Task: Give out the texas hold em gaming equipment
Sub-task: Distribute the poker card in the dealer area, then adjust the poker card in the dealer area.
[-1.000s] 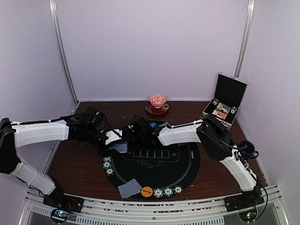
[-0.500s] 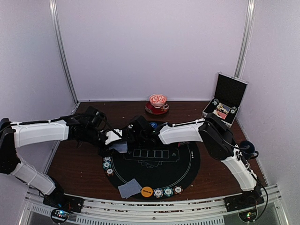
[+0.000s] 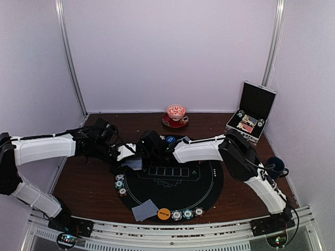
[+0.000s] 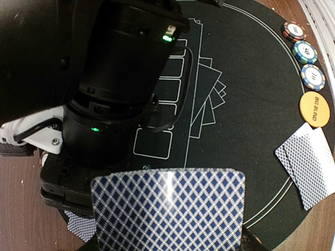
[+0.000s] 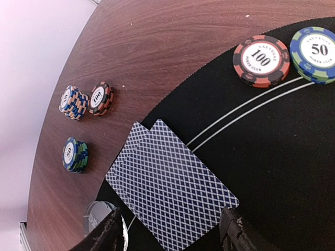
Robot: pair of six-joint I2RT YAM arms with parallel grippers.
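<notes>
Right fingers [image 5: 234, 235] nearer left-held card [image 4: 167, 209]

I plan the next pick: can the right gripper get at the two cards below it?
Probably yes: the right gripper hangs open over the cards, with nothing lying on them.

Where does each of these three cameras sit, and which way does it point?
Top: above and behind the arms' bases, looking down on the mat; left arm and right arm show.
Left wrist: faces across the mat to the orange disc; card in its jaws, right arm close ahead.
Right wrist: looks down at two cards at the mat's edge, between its open jaws.
Top and left wrist share the orange disc.
</notes>
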